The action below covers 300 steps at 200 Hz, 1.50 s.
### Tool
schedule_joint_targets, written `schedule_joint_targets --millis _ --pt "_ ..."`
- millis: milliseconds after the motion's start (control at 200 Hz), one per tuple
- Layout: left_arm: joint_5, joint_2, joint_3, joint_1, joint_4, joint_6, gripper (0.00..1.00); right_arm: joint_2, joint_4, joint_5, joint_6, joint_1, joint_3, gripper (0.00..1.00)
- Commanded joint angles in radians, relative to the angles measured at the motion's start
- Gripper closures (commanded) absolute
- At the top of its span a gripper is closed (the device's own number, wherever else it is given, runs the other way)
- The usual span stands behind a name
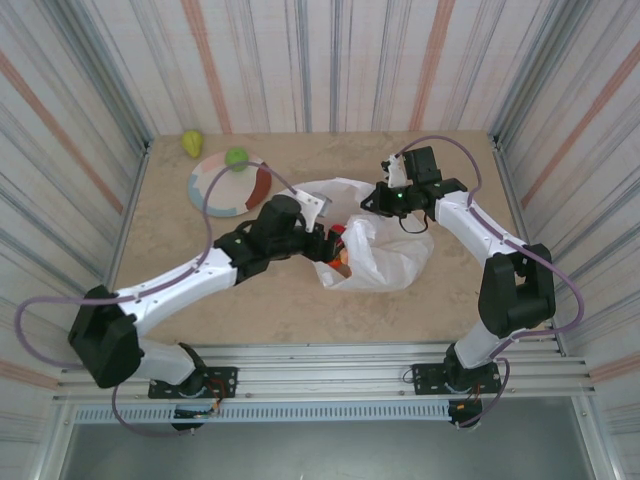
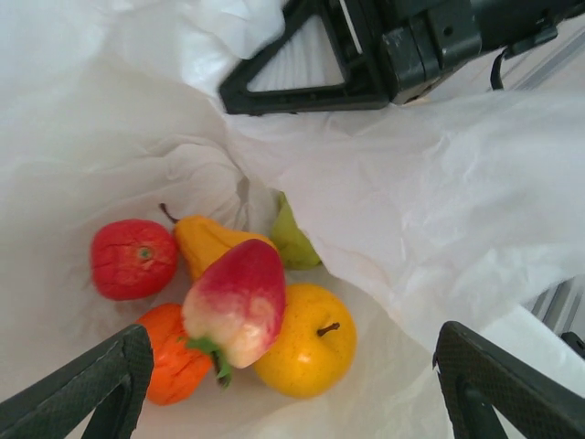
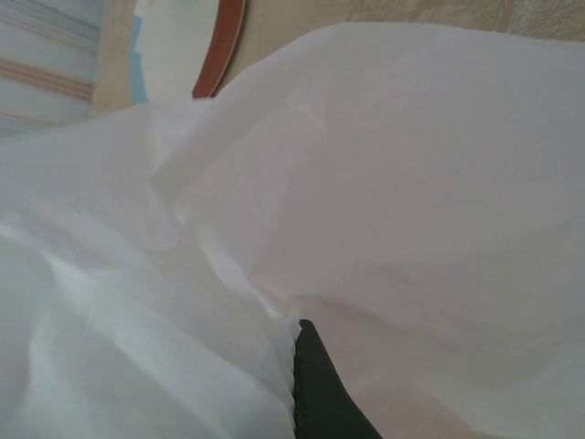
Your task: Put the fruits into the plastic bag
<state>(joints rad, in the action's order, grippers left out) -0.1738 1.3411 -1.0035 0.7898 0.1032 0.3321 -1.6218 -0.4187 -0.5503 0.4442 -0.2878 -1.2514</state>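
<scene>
Fruits [image 2: 236,306], about six, already lie inside the plastic bag [image 1: 385,255] on the counter [image 1: 250,300]. The left hand [image 2: 292,375] hovers released above them. The right hand [image 1: 385,197] grasps the bag's rim at twelve o'clock. Still out, toward ten o'clock: a green fruit [image 1: 237,157] on the plate [image 1: 215,190] and a yellow-green fruit [image 1: 191,142].

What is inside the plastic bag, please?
The plastic bag holds a red fruit, yellow-orange pear, red-and-cream fruit, yellow apple, orange fruit, and a green fruit half covered by a fold. Anything beneath them is hidden.
</scene>
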Motion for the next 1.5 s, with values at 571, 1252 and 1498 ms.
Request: schedule_joint_targets --millis 571,1252,1498 --pt "-0.209 -0.273 -0.024 -0.391 0.008 0.044 0.16 -0.001 0.012 -0.009 0.016 0.003 -0.008 1.0" --pt "0.127 0.644 -0.636 -0.937 0.107 -0.003 0.12 -0.101 0.006 -0.034 0.013 0.0 -0.088 1.0" --pt "0.188 0.978 -1.057 -0.942 0.362 -0.17 0.11 -0.131 -0.008 -0.029 0.014 -0.005 -0.122 1.0"
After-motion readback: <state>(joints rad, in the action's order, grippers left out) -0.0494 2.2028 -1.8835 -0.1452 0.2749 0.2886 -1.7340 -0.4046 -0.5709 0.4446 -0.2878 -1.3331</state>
